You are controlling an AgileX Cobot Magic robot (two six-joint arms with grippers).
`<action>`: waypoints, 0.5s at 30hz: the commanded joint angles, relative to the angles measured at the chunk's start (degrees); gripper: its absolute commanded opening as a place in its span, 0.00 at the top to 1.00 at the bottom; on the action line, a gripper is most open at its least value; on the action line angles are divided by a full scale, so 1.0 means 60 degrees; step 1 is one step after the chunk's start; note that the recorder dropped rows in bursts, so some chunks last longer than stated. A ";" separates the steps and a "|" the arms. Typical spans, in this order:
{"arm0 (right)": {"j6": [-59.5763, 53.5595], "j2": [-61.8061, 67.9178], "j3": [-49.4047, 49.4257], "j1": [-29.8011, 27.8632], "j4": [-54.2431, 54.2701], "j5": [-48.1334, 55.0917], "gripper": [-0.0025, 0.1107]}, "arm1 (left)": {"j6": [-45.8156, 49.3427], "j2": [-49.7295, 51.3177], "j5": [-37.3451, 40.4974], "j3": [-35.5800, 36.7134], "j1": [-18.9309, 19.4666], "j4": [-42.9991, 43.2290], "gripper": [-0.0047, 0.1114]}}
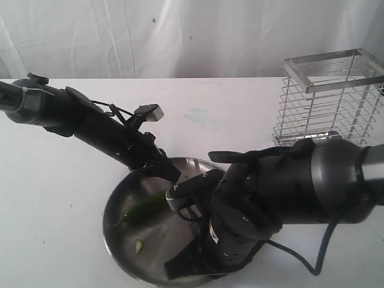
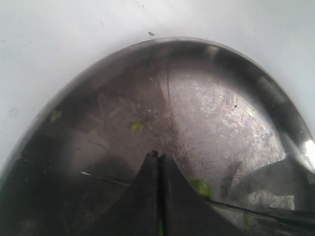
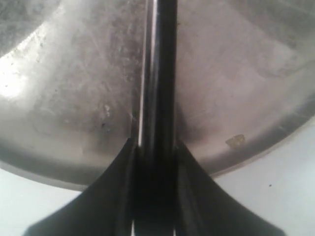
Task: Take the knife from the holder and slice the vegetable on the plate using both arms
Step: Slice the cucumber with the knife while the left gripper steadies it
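The steel plate [image 1: 117, 235] sits at the table's front, and the green vegetable [image 1: 144, 208] lies across it. My left gripper [image 1: 173, 175] is down at the pod's far end. In the left wrist view its fingers [image 2: 158, 156] are pressed together with a sliver of green between them. More of the vegetable [image 2: 201, 187] shows beside one finger. My right gripper [image 3: 156, 147] is shut on the knife [image 3: 158, 73], whose dark length runs out over the plate [image 3: 74, 88]. The bulky right arm [image 1: 288, 186] hides most of the knife in the exterior view.
The chrome wire holder [image 1: 330, 99] stands at the back right. Small cut green bits [image 1: 139, 246] lie on the plate, also seen as pieces [image 2: 136, 126] in the left wrist view. A cable trails from the right arm over the table.
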 commanded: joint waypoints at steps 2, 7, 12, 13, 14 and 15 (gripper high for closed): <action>-0.0836 0.0173 0.0041 -0.0005 0.0597 0.0946 0.98 | 0.0014 0.0243 0.0508 0.0181 -0.0023 0.0892 0.96; -0.1260 0.0702 -0.0056 -0.0137 0.0648 0.0777 0.98 | 0.0014 0.0243 0.1028 0.0181 -0.0041 0.0892 0.96; -0.1276 0.1157 -0.0555 -0.0606 0.0648 0.0636 0.98 | 0.0014 0.0243 0.0894 0.0181 -0.0041 0.0697 0.96; -0.1355 0.1188 -0.0599 -0.0659 0.0648 0.0634 0.98 | 0.0014 0.0243 0.0863 0.0181 -0.0041 0.0697 0.96; -0.1453 0.1229 -0.0629 -0.0685 0.0648 0.0610 0.98 | 0.0014 0.0243 0.0825 0.0181 -0.0041 0.0697 0.96; -0.1515 0.1248 -0.0672 -0.0729 0.0648 0.0523 0.98 | 0.0014 0.0243 0.0769 0.0181 -0.0041 0.0697 0.96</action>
